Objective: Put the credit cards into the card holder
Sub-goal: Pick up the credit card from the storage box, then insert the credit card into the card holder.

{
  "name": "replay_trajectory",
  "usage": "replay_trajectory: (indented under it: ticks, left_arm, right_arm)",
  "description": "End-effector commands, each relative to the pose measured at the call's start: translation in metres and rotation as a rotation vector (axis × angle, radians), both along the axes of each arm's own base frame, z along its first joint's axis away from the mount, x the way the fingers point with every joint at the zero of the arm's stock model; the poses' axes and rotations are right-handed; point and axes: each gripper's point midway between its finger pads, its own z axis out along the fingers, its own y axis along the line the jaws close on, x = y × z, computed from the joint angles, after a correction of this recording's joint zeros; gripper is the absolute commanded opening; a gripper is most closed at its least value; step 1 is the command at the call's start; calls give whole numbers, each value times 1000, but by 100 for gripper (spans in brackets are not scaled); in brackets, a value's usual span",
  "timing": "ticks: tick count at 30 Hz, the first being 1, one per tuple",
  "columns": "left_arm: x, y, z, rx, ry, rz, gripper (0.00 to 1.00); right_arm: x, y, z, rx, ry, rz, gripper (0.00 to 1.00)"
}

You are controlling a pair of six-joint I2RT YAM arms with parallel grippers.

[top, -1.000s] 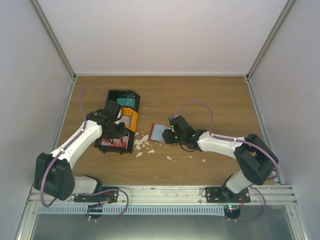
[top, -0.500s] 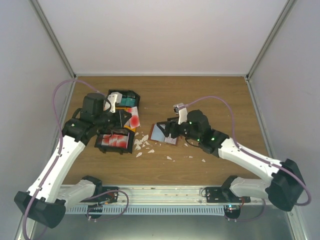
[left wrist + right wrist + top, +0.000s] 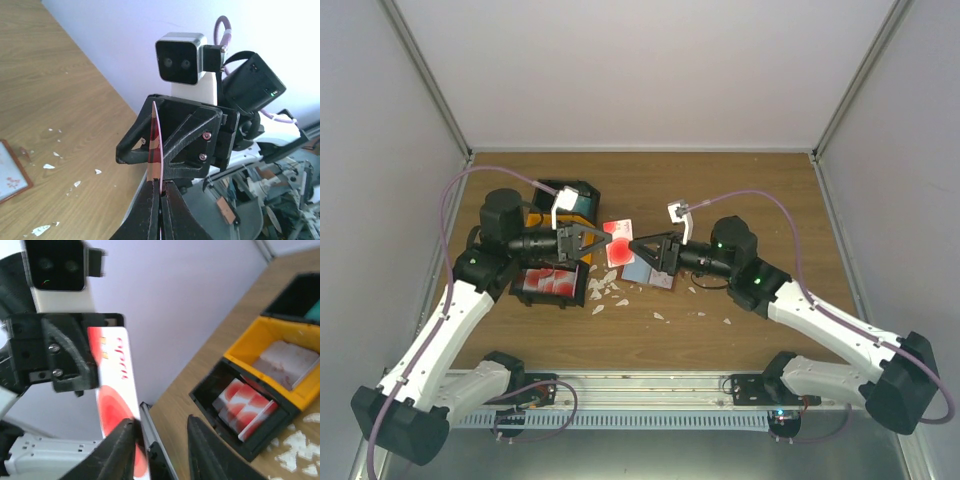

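Note:
My left gripper (image 3: 584, 240) is shut on a red-and-white credit card (image 3: 617, 241) and holds it in the air over the middle of the table. In the left wrist view the card (image 3: 156, 142) stands edge-on above the shut gripper (image 3: 161, 186). My right gripper (image 3: 644, 245) is open and faces the card from the right. In the right wrist view the card (image 3: 114, 385) is by the left finger of that gripper (image 3: 162, 450). The reddish-brown card holder (image 3: 658, 277) lies on the table below, with a pale blue card (image 3: 637, 268) on it. It also shows in the left wrist view (image 3: 11, 172).
A black-and-orange compartment tray (image 3: 578, 290) stands at the left with red cards (image 3: 247, 407) in its near part and teal cards (image 3: 580, 202) at the back. Small white scraps (image 3: 604, 291) lie scattered between tray and holder. Grey walls enclose the table.
My left arm lifted a red card from the tray and carried it right into the air. My right gripper rose from the card holder and turned to face the card.

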Motion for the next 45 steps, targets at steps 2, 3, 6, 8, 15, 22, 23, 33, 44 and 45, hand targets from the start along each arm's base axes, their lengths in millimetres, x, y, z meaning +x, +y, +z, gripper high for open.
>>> replay_trajectory:
  ticks: [2,3,6,8,15,22,23,33,44,45]
  left_arm:
    - [-25,-6,20,-76,-43,-134,0]
    - [-26,-6,20,-78,-37,-138,0]
    - [-27,-8,19,-88,-6,-159,0]
    - [-25,-9,19,-87,7,-163,0]
    - [-14,-8,8,-29,27,-107,11]
    - [40,11,-55,164,66,196,69]
    - [47,14,-64,184,68,234,71]
    - [92,21,-166,428,215,469,75]
    - [124,-9,-258,651,283,461,65]
    - [126,-11,-264,664,289,456,64]
  right_arm:
    - [-23,6,30,150,31,120,20]
    - [-26,6,34,167,23,137,18]
    - [-38,11,38,176,22,217,17]
    - [-44,13,39,180,28,262,13]
    - [-46,6,39,181,15,235,0]
    - [4,-28,13,-11,52,-103,0]
    - [12,-37,1,-49,77,-161,0]
    - [59,-93,-117,-228,276,-419,0]
    - [77,-80,-202,-241,466,-361,0]
    - [76,-80,-207,-227,482,-368,0]
